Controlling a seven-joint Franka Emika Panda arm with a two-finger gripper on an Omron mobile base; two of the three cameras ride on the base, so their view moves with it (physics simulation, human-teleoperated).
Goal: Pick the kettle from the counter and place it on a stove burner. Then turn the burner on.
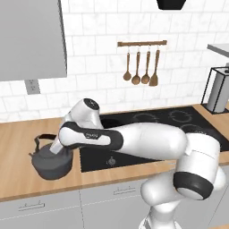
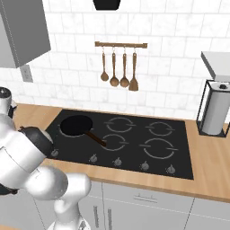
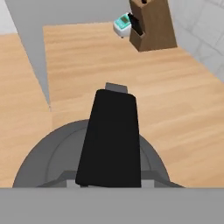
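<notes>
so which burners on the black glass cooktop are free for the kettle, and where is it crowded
Four ring burners are bare: back middle, back right, front middle and the large front right. The back left is taken by the black frying pan, whose handle points toward the front middle rings. The squat dark grey metal kettle sits on the light wood counter left of the cooktop.

Kettle (image 1: 51, 163): squat, round, dark grey metal, upright on counter (image 1: 18, 147), left of black glass cooktop, near front edge. Arched handle with black sleeve (image 3: 111, 138) over lid; in hand view sleeve runs across grey body, very close. Spout seemingly points left, hard to confirm.
Counter: light brown wood planks, thick front edge, runs both sides of cooktop.
Stove burner (image 2: 158, 148): thin pale grey rings in black glass, near right of cooktop, bare.
</notes>
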